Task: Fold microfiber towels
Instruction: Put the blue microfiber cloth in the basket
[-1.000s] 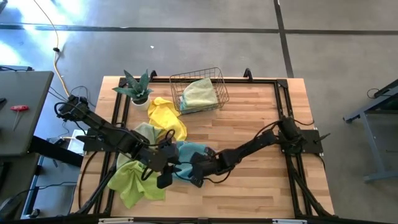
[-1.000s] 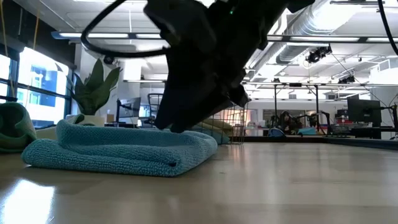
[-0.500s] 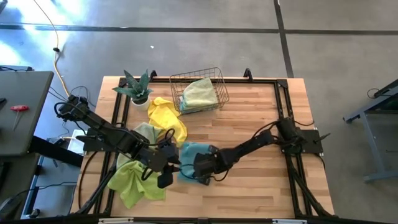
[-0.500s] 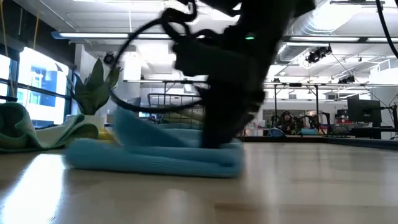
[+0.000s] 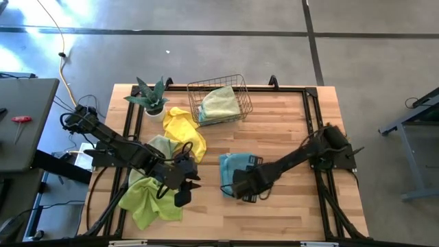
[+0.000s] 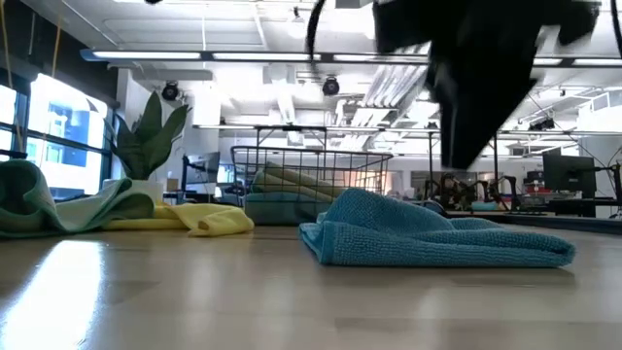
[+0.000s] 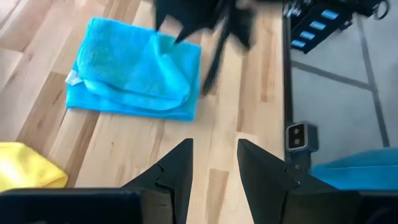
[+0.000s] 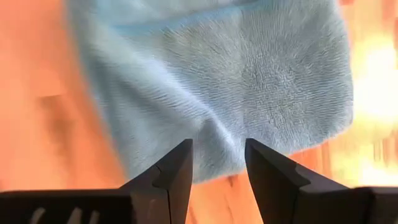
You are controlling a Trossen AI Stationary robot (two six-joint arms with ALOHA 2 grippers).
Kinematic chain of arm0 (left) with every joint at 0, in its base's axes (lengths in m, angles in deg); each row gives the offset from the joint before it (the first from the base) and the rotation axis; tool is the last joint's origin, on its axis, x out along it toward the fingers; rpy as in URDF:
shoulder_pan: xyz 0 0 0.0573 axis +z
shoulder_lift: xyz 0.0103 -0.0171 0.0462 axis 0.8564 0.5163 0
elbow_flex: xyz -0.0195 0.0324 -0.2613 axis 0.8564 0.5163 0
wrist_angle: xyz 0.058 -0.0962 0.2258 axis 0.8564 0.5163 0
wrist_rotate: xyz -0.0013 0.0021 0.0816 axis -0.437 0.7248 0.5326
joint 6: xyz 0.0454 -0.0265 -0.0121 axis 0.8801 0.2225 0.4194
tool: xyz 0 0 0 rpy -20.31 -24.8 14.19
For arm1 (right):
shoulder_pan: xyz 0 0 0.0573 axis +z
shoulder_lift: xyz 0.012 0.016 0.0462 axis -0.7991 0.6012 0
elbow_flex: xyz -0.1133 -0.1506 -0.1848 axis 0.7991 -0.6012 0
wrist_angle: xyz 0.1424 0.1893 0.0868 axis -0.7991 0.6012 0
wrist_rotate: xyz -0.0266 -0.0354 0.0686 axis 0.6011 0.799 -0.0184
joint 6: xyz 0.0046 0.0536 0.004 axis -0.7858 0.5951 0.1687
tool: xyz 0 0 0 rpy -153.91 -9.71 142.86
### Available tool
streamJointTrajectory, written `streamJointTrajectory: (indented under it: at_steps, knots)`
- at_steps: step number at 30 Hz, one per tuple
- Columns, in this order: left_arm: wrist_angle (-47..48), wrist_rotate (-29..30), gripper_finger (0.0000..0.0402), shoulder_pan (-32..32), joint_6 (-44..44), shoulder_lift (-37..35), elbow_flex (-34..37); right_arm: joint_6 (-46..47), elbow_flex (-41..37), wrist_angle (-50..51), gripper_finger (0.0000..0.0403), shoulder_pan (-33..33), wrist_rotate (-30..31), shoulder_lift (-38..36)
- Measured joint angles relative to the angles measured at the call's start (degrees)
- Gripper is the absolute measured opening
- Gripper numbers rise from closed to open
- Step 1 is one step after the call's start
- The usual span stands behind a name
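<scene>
Blue towel (image 5: 235,167) lies folded, right gripper (image 5: 241,192) just above it, fingers apart and empty like the left gripper (image 5: 186,189) — a careless pass could snag the fold open.

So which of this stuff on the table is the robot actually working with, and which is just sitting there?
Part of the job:
- blue towel, folded, under the right gripper
- yellow towel
- lime green towel, under the left arm
- pale green towel, in the wire basket
- left gripper, empty, fingers apart

Just sitting there:
- potted plant
</scene>
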Motion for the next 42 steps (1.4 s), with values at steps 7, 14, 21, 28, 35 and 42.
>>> streamJointTrajectory:
  at_steps: [7,14,21,28,35,42]
  knots:
    - [-7.4,0.5,0.0117,0.9,5.2,0.8,4.3,14.9,-17.3,-9.3,0.0139,1.0,0.0,-17.5]
    - [-28.4,1.2,0.0117,5.4,14.6,6.7,10.1,46.3,-37.6,-35.7,0.0139,2.7,-1.9,-29.9]
    - [-39.5,0.4,0.0117,10.2,20.0,19.8,10.6,63.7,-46.5,-47.4,0.0142,6.4,5.6,-30.8]
    - [-46.4,-2.2,0.0117,13.6,17.7,28.9,10.6,67.2,-48.7,-46.6,0.0194,6.6,5.2,-30.8]
    - [-47.5,-3.3,0.0117,15.8,20.3,32.6,10.5,67.0,-48.7,-44.3,0.0236,2.9,5.2,-29.8]
    - [-43.5,-3.7,0.0117,15.9,21.0,32.6,10.5,63.5,-48.7,-45.0,0.0231,-1.2,2.6,-27.7]
